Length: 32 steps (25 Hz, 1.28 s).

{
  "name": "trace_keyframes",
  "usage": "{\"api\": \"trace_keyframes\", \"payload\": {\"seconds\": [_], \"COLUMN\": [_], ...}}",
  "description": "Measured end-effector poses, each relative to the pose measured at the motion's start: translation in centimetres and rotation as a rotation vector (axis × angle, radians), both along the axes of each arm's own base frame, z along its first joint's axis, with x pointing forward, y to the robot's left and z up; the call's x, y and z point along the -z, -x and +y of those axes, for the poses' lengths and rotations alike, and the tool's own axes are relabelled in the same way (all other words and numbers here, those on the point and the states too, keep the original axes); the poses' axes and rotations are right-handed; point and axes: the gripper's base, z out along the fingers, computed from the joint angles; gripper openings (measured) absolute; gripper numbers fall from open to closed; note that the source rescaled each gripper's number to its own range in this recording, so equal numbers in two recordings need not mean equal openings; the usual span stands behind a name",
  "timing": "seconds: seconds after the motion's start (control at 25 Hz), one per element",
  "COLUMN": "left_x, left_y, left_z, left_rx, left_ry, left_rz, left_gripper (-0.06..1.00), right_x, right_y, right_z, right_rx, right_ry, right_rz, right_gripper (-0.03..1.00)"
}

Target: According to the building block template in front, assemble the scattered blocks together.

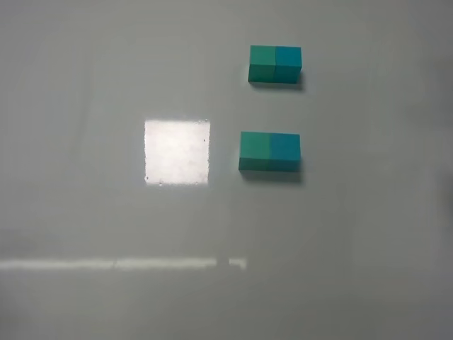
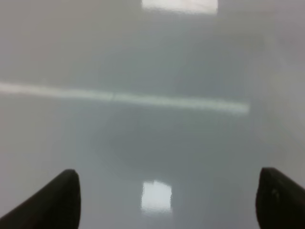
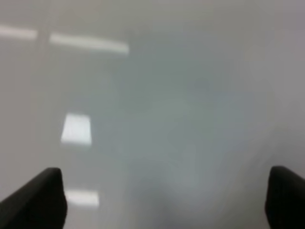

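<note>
Both grippers, left (image 2: 167,200) and right (image 3: 164,200), hang released over bare table (image 1: 85,106). Right of the table's middle, the scattered blocks (image 1: 269,151) sit joined, green touching blue. Toward the far edge lies the building block template (image 1: 274,64).

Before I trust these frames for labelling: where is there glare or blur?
Exterior high: sharp, with a bright square glare patch on the table left of the joined green-and-blue blocks, which cast soft shadows. Both wrist views: blurred, showing only reflected light streaks.
</note>
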Motion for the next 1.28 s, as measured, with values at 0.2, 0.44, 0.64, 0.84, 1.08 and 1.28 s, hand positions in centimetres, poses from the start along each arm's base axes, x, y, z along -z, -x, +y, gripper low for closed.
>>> {"api": "trace_keyframes", "payload": {"seconds": [0.2,0.44,0.64,0.84,1.08,1.28], "left_x": [0.0,0.0,0.0,0.0,0.0,0.0], "left_y": [0.0,0.0,0.0,0.0,0.0,0.0], "left_z": [0.0,0.0,0.0,0.0,0.0,0.0], "left_rx": [0.0,0.0,0.0,0.0,0.0,0.0], "left_ry": [0.0,0.0,0.0,0.0,0.001,0.001], "left_rz": [0.001,0.001,0.001,0.001,0.001,0.001], "left_gripper": [0.68,0.68,0.68,0.68,0.68,0.68], "right_x": [3.9,9.5,13.0,15.1,15.1,15.1], "right_y": [7.8,16.4,19.8,20.5,21.1,21.8], "right_z": [-0.1,2.0,2.8,2.9,3.0,3.1], "right_rx": [0.091,0.083,0.074,0.043,0.018,-0.002], "right_ry": [-0.034,-0.062,-0.059,-0.062,-0.054,-0.051], "right_rz": [-0.001,-0.13,-0.241,-0.264,-0.333,-0.38], "right_gripper": [1.0,0.98,0.96,0.92,0.91,0.9]}}
